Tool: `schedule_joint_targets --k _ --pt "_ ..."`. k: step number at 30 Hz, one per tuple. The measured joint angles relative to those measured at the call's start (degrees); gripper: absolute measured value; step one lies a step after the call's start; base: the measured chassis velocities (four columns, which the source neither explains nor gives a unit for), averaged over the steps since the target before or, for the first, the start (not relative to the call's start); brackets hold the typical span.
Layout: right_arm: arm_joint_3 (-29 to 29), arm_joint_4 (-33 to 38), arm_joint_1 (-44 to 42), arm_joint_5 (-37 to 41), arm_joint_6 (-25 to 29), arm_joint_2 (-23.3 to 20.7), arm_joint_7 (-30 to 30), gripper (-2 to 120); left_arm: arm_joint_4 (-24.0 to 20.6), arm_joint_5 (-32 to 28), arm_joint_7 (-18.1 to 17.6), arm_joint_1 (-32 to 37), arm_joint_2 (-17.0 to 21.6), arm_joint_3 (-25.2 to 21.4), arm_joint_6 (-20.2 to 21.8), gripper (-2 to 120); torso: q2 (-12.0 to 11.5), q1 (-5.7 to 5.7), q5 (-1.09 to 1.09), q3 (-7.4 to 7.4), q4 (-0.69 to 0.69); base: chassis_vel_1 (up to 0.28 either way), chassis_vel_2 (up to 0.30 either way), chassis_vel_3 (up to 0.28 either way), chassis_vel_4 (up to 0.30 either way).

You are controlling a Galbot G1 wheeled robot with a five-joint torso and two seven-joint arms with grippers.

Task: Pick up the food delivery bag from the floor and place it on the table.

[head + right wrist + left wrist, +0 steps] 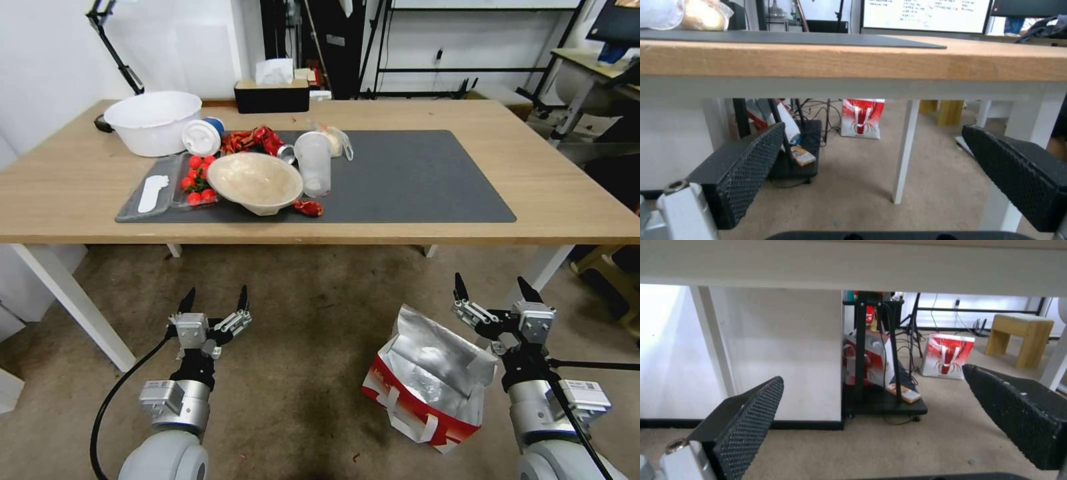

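Bright, even indoor light; head view bows at its edges, both wrist views look soft.

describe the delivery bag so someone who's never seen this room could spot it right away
Start at the wide light-wood table and look down to the mottled grey-brown floor in front of it. The boxy white food delivery bag sits there beside the open right gripper. Its red band and crinkled silver foil lining set it apart.

The food delivery bag [427,383] was white with a red band and shiny silver inside. The floor [300,373] was blotchy grey-brown. The table [553,180] was light wood with a dark grey mat [413,177]. At ten o'clock were red cherry tomatoes [198,180].
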Motion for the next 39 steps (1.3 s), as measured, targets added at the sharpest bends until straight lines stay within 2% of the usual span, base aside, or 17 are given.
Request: schedule_joint_targets --k 32,39 --pt "-0.03 -0.32 0.19 0.14 -0.03 -0.12 0.12 100 0.49 -0.02 0.09 0.03 -0.23 -0.1 -0.58 100 -7.21 -2.59 0.0 -4.62 0.0 0.0 0.0 0.0 0.0" --pt "-0.02 -0.32 0.12 0.21 0.25 -0.18 0.2 100 0.39 0.0 0.09 0.16 -0.31 -0.16 -0.81 100 -9.21 -3.22 0.0 -6.0 0.0 0.0 0.0 0.0 0.0"
